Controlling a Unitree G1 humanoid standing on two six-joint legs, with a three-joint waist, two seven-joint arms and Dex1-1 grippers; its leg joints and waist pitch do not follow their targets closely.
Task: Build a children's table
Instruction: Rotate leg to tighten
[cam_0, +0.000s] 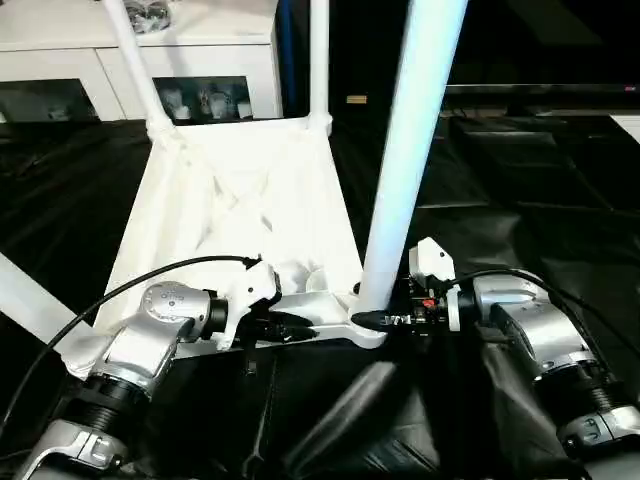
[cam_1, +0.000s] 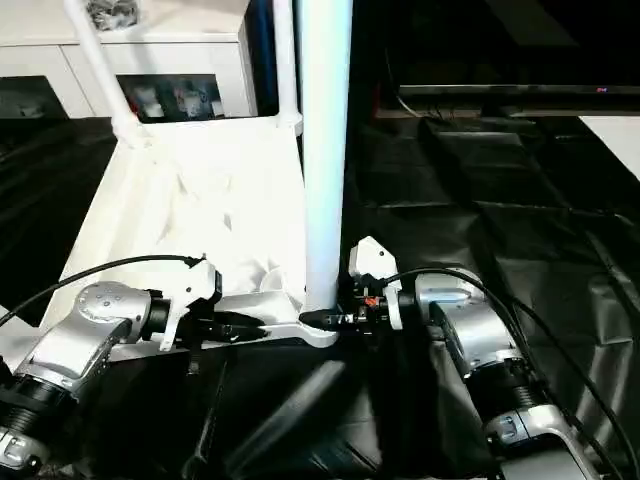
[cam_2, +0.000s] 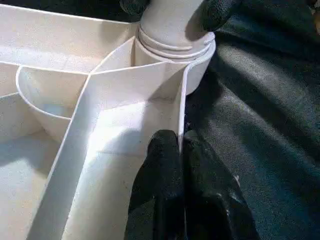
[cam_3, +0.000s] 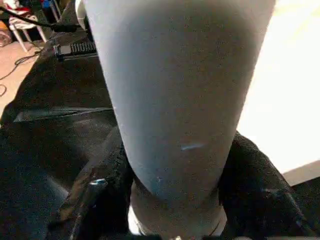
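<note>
The upturned tabletop (cam_0: 240, 200) lies on the black-draped worktop (cam_0: 560, 230); left tool (cam_2: 180, 150) pinches its near rim while right tool (cam_3: 175, 200) clasps the near-right leg (cam_0: 405, 150), which likely needs seating deeper in its socket

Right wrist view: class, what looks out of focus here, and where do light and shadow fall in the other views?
Right wrist view: the white tapered tube leg is soft, grey and shaded. Left wrist view: bright patch and shadow on the white plastic ribbed tabletop; the left gripper pinches a rib. Left eye view: the tabletop glares, washing out its ribs.
</note>
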